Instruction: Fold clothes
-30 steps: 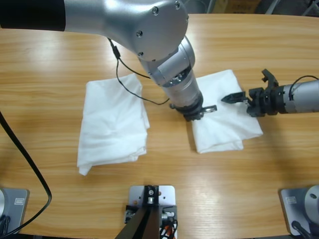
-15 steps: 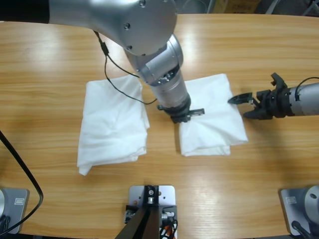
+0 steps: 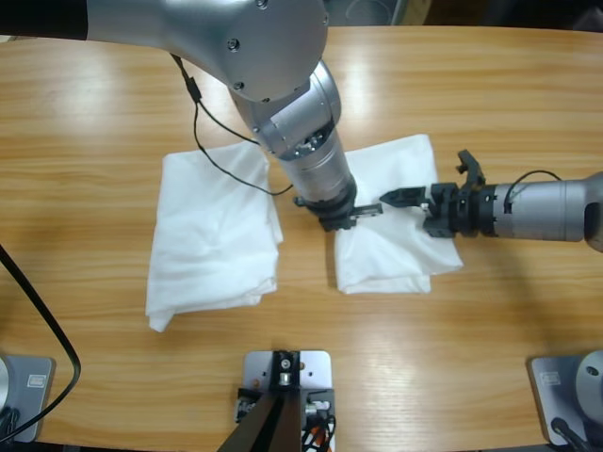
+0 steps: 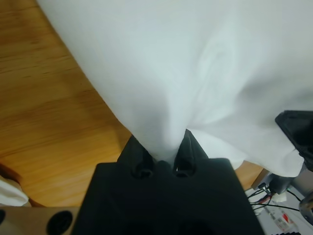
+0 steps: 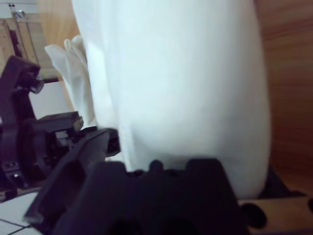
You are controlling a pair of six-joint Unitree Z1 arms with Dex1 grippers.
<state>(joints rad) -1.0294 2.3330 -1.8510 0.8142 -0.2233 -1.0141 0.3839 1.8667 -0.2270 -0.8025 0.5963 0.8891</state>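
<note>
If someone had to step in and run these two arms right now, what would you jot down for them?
Left gripper: shut on the edge of the smaller folded T-shirt, at its left side.
Right gripper: over the same shirt, coming from the right; jaws shut, cloth between them.
Larger folded T-shirt: lying by itself on the table, left of the arms, untouched.
Done: both shirts lie as folded bundles.
Left: the smaller shirt is mid-handling; it probably needs one more fold or setting down.
</note>
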